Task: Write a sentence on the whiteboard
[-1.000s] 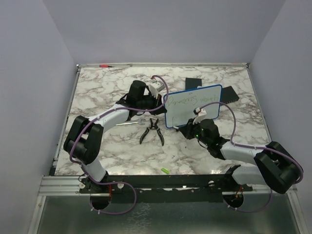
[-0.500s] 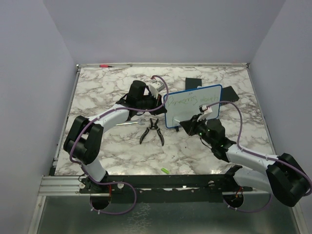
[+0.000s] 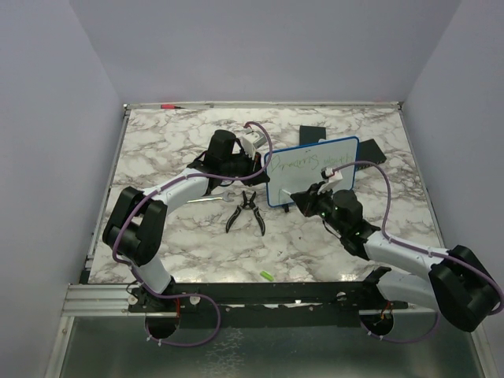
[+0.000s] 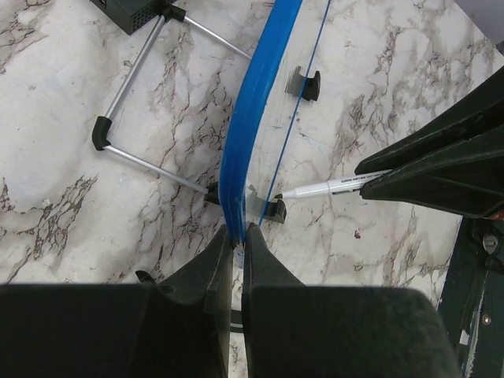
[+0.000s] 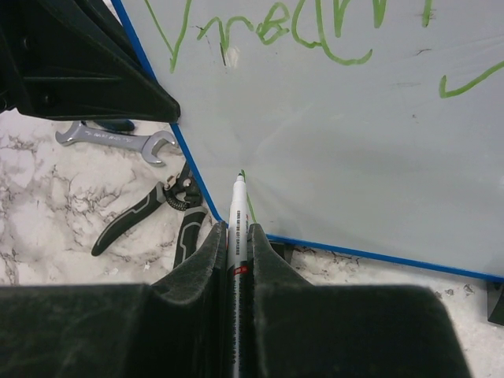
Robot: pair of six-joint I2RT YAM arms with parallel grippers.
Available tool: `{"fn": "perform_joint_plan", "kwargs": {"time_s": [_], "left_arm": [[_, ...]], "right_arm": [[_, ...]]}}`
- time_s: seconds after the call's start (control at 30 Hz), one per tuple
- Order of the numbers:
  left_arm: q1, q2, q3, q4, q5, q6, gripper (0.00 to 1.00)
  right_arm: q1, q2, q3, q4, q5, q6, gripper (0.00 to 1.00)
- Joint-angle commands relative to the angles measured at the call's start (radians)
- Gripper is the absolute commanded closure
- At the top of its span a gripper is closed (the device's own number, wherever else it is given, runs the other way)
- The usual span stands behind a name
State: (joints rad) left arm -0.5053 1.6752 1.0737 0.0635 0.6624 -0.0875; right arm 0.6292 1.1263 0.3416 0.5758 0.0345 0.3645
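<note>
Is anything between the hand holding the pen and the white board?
Nothing visible. The marker in the right hand has its tip at a green stroke on the whiteboard; the left hand grips the edge, off to one side.

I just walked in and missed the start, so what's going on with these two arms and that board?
The left claw is shut on the whiteboard at its blue edge, steadying it upright on the table. The right claw holds a marker with its tip at the board's low corner, below the sentence in green higher up. A wrench and pliers lie beside the board.
</note>
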Motion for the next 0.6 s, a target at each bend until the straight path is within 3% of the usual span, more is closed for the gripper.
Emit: {"fn": "perform_joint_plan", "kwargs": {"time_s": [0.0, 0.33, 0.57], "left_arm": [[-0.017, 0.016, 0.017, -0.053, -0.019, 0.018, 1.00], [-0.016, 0.014, 0.017, -0.054, -0.018, 0.017, 1.00], [-0.017, 0.016, 0.017, -0.054, -0.018, 0.018, 1.00]], "right_arm": [[0.003, 0.025, 0.034, 0.034, 0.022, -0.018, 0.99], [0.002, 0.082, 0.045, 0.084, 0.018, -0.013, 0.99], [0.003, 0.055, 0.021, 0.055, 0.117, 0.004, 0.99]]}}
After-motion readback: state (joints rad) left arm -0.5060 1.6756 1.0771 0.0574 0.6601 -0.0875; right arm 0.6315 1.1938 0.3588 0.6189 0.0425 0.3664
